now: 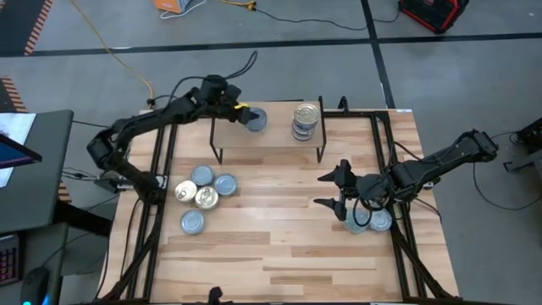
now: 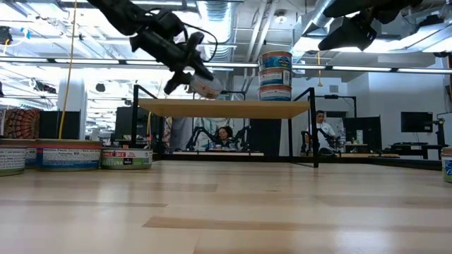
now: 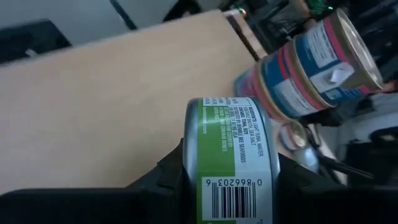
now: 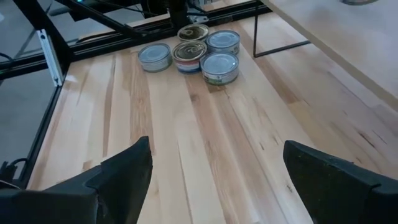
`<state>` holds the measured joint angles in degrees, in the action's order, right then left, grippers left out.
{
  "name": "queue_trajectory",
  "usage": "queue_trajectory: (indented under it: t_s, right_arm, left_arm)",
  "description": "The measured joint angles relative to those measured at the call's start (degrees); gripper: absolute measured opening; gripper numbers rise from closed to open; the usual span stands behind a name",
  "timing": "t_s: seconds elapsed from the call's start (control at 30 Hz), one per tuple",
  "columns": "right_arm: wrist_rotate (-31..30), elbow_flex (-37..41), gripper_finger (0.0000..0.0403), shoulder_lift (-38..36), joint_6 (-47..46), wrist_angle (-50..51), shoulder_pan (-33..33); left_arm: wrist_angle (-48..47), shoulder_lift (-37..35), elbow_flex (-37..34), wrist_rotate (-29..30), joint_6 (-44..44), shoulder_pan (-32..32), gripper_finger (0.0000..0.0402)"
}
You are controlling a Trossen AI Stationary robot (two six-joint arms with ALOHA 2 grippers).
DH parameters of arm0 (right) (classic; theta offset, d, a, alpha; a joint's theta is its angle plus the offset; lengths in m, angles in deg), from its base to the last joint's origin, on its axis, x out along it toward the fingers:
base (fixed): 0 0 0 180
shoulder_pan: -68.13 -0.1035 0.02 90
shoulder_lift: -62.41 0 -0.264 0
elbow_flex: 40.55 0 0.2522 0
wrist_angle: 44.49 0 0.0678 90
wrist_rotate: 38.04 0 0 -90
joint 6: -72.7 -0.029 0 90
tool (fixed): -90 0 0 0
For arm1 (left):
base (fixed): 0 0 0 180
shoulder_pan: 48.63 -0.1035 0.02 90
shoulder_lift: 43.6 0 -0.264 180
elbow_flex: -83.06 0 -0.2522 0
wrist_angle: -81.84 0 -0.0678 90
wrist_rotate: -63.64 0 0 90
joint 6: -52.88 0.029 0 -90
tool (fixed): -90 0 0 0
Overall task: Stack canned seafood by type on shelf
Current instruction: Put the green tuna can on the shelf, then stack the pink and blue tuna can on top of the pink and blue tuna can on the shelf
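My left gripper (image 1: 246,114) is over the shelf's (image 1: 271,140) left part, shut on a green-labelled tin (image 3: 227,143). In the low view this tin (image 2: 206,86) hangs tilted just above the shelf top (image 2: 226,109). A stack of red- and blue-labelled tins (image 1: 306,121) stands on the shelf's right part. Several loose tins (image 1: 203,193) rest flat on the table's left side. My right gripper (image 1: 324,191) hovers open over the table's right side, next to two tins (image 1: 370,220) that are partly hidden by its arm. My left gripper pinches the green-labelled tin between its two fingers (image 3: 168,177), one on each flat end. It comes from the table's left, slanting down. The tin is lifted clear of the shelf and tilted.
The shelf stands on thin black legs (image 1: 220,157) at the table's far edge. Bare shelf top (image 3: 112,106) lies left of the stack (image 3: 311,68). Black rails (image 1: 157,220) run along both table sides. In the right wrist view, bare tabletop separates my open gripper (image 4: 214,180) from the loose tins (image 4: 193,53).
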<state>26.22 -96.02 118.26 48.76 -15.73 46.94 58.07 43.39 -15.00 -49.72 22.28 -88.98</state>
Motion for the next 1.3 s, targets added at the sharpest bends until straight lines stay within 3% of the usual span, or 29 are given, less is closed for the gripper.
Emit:
queue_trajectory:
  t_s: [0.2, 0.33, 0.73, 0.83, 1.0, 1.17, 1.3]
  right_arm:
    - [0.15, 0.00, 0.0382, 0.00, 0.02, -0.23, -0.56]
    - [0.13, 0.00, 0.0382, 0.01, 0.00, -0.20, -0.48]
    - [0.15, 0.02, 0.0382, 0.00, -0.02, -0.57, -0.52]
    - [0.15, 0.01, 0.0382, 0.02, -0.02, -0.55, -0.52]
    - [0.14, 0.01, 0.0382, 0.01, -0.03, -0.55, -0.52]
    - [0.14, 0.01, 0.0382, 0.00, 0.07, -0.47, -0.52]
    - [0.13, 0.02, 0.0382, 0.00, 0.24, -0.47, -0.39]
  left_arm:
    - [-0.31, 2.29, -0.04, -0.92, -1.61, 0.21, 0.0132]
    - [-2.08, 1.95, 0.07, 2.11, -0.47, 0.27, 0.0147]
    - [-4.70, -1.85, 0.00, 7.87, 7.30, 0.23, 0.0244]
    - [-4.73, -3.64, -0.02, 10.93, 10.09, 0.25, 0.0267]
    - [-4.53, -8.73, -0.02, 23.53, 18.13, 0.95, 0.0283]
    - [-9.24, -14.45, 0.00, 28.66, 35.60, 9.86, 0.0276]
    - [-16.41, -16.94, -0.02, 42.10, 46.29, 24.64, 0.0262]
